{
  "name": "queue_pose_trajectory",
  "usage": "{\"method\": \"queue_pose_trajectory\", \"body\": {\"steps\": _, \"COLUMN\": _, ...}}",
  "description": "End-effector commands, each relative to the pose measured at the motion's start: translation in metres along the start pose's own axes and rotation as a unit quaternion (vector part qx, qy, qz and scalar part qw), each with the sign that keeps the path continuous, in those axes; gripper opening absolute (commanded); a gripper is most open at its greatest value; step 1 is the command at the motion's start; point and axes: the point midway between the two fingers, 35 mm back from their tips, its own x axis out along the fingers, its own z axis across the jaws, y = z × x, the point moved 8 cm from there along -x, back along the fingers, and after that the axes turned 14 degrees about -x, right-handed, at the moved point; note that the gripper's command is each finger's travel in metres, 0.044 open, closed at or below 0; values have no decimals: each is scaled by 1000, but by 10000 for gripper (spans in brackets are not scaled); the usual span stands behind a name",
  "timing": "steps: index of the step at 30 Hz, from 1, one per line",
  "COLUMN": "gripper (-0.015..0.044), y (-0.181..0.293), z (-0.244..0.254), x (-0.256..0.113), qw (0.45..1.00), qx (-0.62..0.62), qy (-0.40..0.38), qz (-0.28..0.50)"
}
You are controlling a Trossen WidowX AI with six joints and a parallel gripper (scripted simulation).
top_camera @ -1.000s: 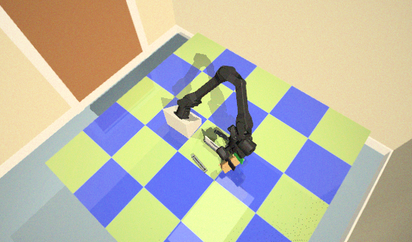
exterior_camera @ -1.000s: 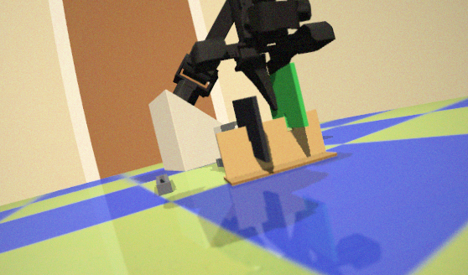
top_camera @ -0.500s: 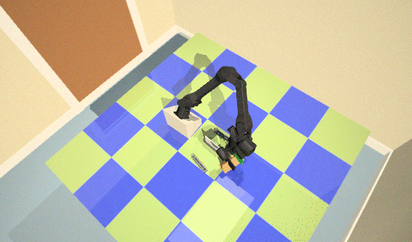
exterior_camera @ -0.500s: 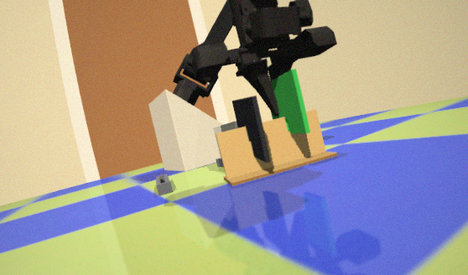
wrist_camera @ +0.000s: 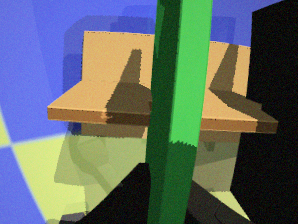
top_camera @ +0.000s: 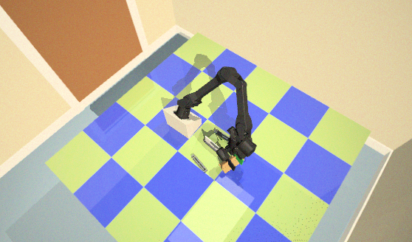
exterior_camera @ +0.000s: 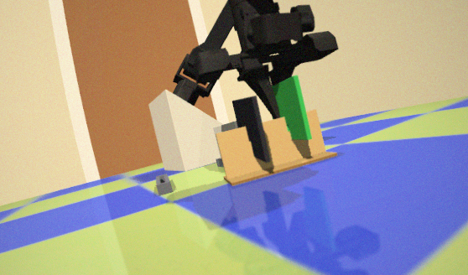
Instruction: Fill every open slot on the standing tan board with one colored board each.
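In the top view, the hand (top_camera: 232, 167) (exterior_camera: 278, 117) (wrist_camera: 153, 173) is over the tan board (top_camera: 225, 167) (exterior_camera: 237, 144) (wrist_camera: 112, 55), and only a small part of the green board (top_camera: 240, 161) (exterior_camera: 295, 106) (wrist_camera: 190, 75) comes out beside it. A pale block (top_camera: 180, 123) (exterior_camera: 179, 134) is on the checkered tabletop (top_camera: 179, 184) (exterior_camera: 367, 189) (wrist_camera: 30, 110), below the arm. In the exterior view, the hand is closed on the green board, which is upright and crosswise at the tan board, its lower edge a little above the base strip. The black board (exterior_camera: 252, 126) stands in another slot, and it seems to be already seated. I judge the green board light and stiff, with smooth faces which may slip if the push is hard. In the wrist view, its narrow edge runs between the fingers; holding it by both flat faces, high and near the middle, seems the right place, so the push goes straight down without tilting.
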Motion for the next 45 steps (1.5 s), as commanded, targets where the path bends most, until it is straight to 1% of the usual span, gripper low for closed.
{"method": "queue_pose_trajectory", "body": {"steps": 1, "gripper": 0, "y": 0, "z": 0, "x": 4, "qw": 1000, "qx": 4, "qy": -3, "qz": 2}}
{"method": "queue_pose_trajectory", "body": {"steps": 14, "gripper": 0, "y": 0, "z": 0, "x": 10, "qw": 1000, "qx": 4, "qy": -3, "qz": 2}}
{"method": "queue_pose_trajectory", "body": {"steps": 27, "gripper": 0, "y": 0, "z": 0, "x": 8, "qw": 1000, "qx": 0, "qy": 0, "qz": 1}}
{"method": "queue_pose_trajectory", "body": {"steps": 33, "gripper": 157, "y": 0, "z": 0, "x": 8, "qw": 1000, "qx": 0, "qy": 0, "qz": 1}}
{"method": "queue_pose_trajectory", "body": {"steps": 34, "gripper": 166, "y": 0, "z": 0, "x": 8, "qw": 1000, "qx": 0, "qy": 0, "qz": 1}}
{"method": "queue_pose_trajectory", "body": {"steps": 42, "gripper": 166, "y": 0, "z": 0, "x": 8, "qw": 1000, "qx": 0, "qy": 0, "qz": 1}}
{"method": "queue_pose_trajectory", "body": {"steps": 45, "gripper": 166, "y": -2, "z": -1, "x": -6, "qw": 1000, "qx": -2, "qy": 0, "qz": -2}}
